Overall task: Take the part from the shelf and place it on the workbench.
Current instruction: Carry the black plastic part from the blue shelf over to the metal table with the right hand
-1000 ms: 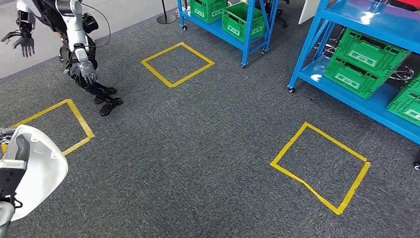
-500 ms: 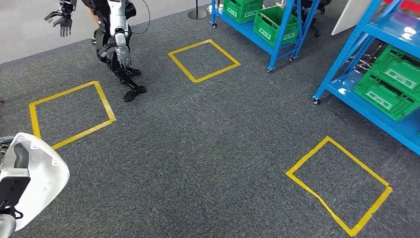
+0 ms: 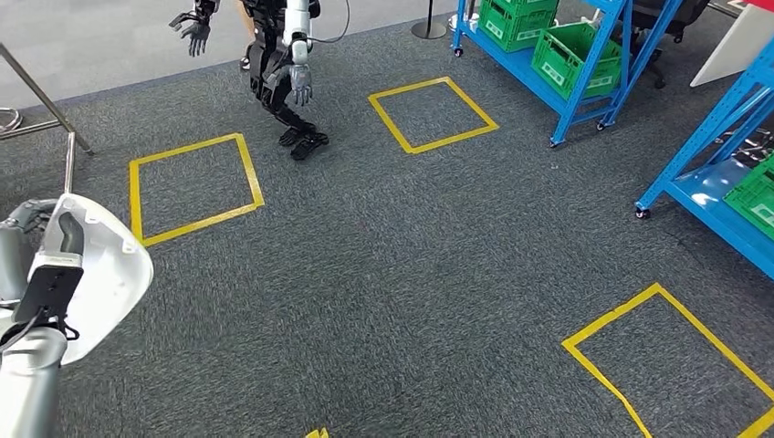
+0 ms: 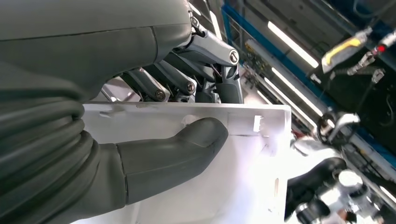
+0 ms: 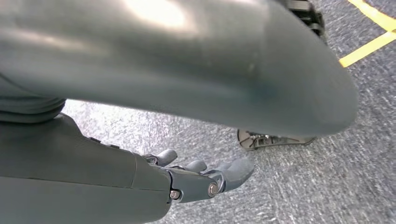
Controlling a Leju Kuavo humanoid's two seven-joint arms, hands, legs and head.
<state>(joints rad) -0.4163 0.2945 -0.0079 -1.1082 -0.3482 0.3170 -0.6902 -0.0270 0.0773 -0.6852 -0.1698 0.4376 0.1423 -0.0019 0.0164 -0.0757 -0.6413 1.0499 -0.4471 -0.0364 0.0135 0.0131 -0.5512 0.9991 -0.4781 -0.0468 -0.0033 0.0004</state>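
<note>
One white part [image 4: 224, 168] clamped in left robot hand [image 4: 154, 140], thumb across its face; right robot hand [image 5: 205, 179] loosely spread, empty

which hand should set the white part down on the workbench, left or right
Left. The left hand already grips the white part, thumb pressed on its face. The right hand hangs over the carpet holding nothing, so probably no handover is needed.

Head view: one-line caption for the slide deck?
Left hand carrying a white part across grey carpet marked with yellow tape squares, blue shelves and a second robot beyond.
</note>
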